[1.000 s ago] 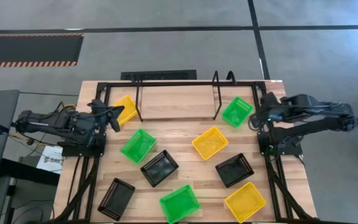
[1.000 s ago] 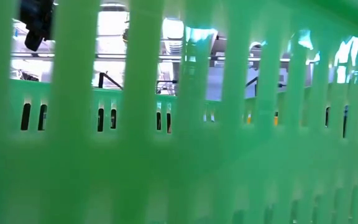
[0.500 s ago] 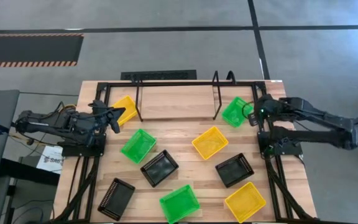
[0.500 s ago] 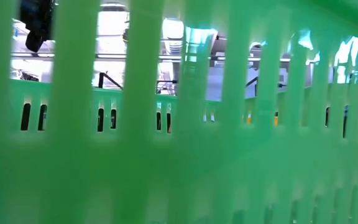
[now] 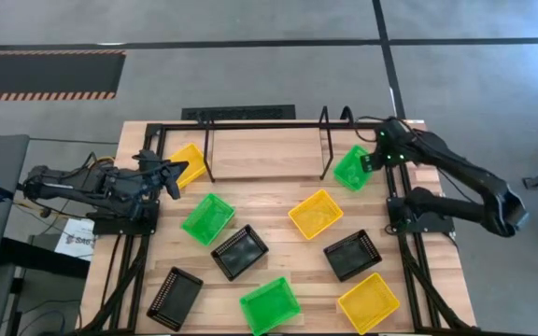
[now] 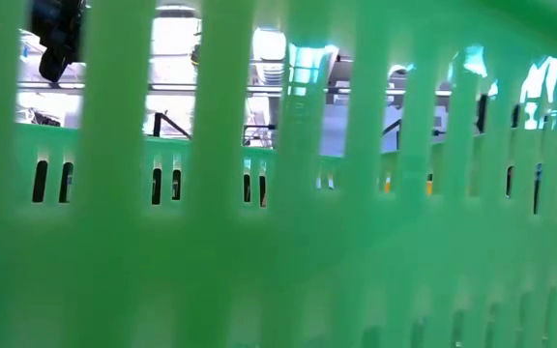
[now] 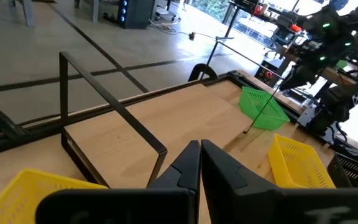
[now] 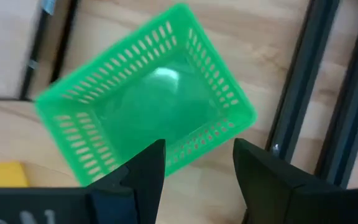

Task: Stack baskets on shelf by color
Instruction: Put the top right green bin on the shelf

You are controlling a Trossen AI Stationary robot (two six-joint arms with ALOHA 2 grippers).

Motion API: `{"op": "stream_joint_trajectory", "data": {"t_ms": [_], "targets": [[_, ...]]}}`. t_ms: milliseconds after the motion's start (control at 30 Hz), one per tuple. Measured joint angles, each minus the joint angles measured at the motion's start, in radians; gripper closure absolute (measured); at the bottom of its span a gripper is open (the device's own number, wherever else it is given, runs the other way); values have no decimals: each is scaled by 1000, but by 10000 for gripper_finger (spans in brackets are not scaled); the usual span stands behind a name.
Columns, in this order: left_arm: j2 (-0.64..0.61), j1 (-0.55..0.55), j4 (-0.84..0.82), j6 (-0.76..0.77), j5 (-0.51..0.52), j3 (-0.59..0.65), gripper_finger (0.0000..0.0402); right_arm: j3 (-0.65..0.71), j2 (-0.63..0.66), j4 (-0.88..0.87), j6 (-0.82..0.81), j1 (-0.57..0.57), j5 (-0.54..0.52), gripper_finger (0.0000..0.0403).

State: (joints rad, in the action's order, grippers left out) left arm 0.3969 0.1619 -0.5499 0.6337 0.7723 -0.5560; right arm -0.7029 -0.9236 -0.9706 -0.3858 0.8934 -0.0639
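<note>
Hovering with fingers spread and empty, the right gripper point(image 8: 194, 163) sits over a green slotted plastic basket point(image 5: 356, 167) just right of the shelf point(image 5: 264, 154); left gripper point(image 7: 200, 163) is closed, empty.

Glossy plastic basket point(image 8: 148, 115), wooden table point(image 5: 269, 201)

My wooden table point(image 5: 278, 201) carries the shelf point(image 5: 264, 149) along its far edge, its board bare. Scattered over the planks lie nine baskets: yellow ones point(image 5: 187, 162) point(image 5: 315, 214) point(image 5: 369, 302), green ones point(image 5: 354, 168) point(image 5: 206, 218) point(image 5: 269, 305), and black ones point(image 5: 239, 252) point(image 5: 352, 255) point(image 5: 174, 298), all apart from each other.
</note>
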Motion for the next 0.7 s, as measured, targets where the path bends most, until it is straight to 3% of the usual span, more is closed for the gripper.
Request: {"op": "stream_joint_trajectory", "data": {"t_ms": [333,533,700], "targets": [[0,0,-1,9,-27,0,401,-43,-241,53,187,41,12,193],[0,0,-2,11,-33,0,401,-105,-306,51,183,32,-66,193],[0,0,-2,11,-33,0,401,-140,-358,51,151,31,-69,192]]}}
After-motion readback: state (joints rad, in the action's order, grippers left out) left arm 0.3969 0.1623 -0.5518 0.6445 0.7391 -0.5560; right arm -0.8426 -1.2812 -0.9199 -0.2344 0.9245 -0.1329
